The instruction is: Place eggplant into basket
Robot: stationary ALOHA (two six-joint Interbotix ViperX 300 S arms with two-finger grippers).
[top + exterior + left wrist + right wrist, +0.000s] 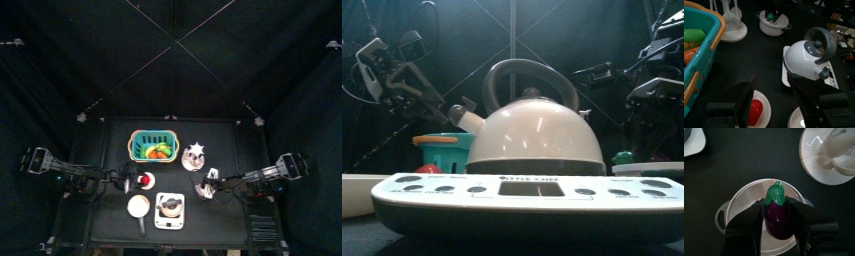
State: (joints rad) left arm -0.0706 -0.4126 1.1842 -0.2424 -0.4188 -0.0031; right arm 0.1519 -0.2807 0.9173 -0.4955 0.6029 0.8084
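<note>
The purple eggplant (777,217) with a green cap sits between the jaws of my right gripper (777,204), which is shut on it directly above a round white bowl (745,195). In the top view the right gripper (210,184) is right of the table's middle. The teal-green basket (139,140) stands at the back middle and holds green and orange items; it also shows in the left wrist view (704,60) and in the front view (446,154). My left gripper (774,97) is open and empty above a red item on a white plate (765,102).
A white kettle (804,59) on a toy stove base (516,198) stands at the table's front. A white stand (197,152) is right of the basket. The white stand lies near the bowl. A white spoon-shaped dish (139,206) is at the front left.
</note>
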